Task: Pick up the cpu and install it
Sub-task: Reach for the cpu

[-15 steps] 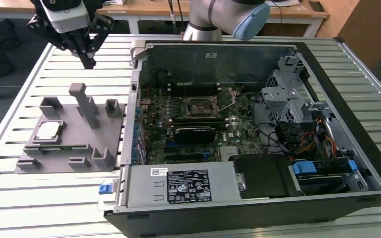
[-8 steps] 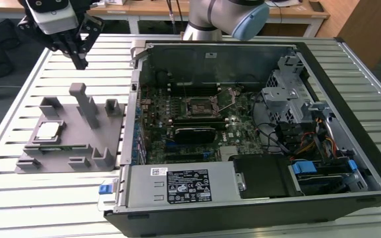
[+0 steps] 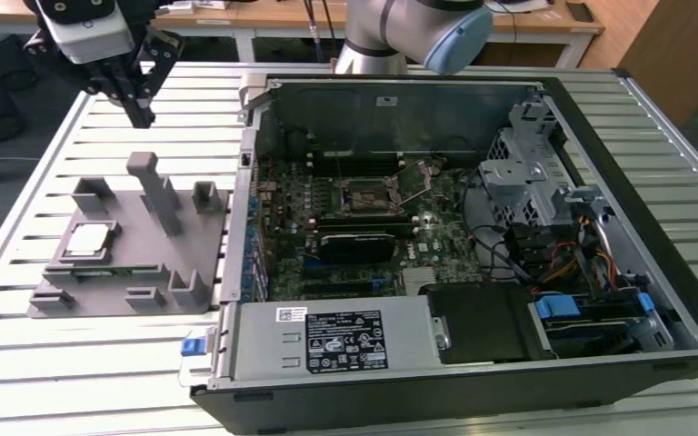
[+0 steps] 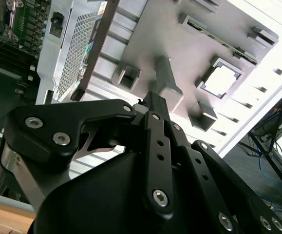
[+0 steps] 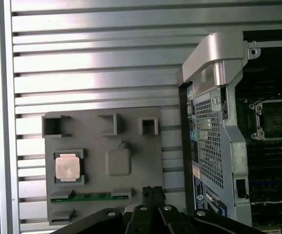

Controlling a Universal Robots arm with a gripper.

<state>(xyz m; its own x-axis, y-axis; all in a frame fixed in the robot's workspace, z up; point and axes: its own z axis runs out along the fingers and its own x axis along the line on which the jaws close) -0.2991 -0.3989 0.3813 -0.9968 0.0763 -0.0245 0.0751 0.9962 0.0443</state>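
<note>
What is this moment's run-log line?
gripper: fingers shut, empty, above table near grey fixture | cpu: lying in fixture pocket, untouched | install: not done

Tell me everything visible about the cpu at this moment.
The cpu is a small, flat square chip with a silvery-white metal top and a thin tan rim. It lies flat, top up, seated in a square recess of the grey fixture. The fixture rests on the slatted table, at the exterior view's left of the open computer case. Only the fixture touches the chip. The gripper hangs apart from it, above the table, holding nothing.
</note>
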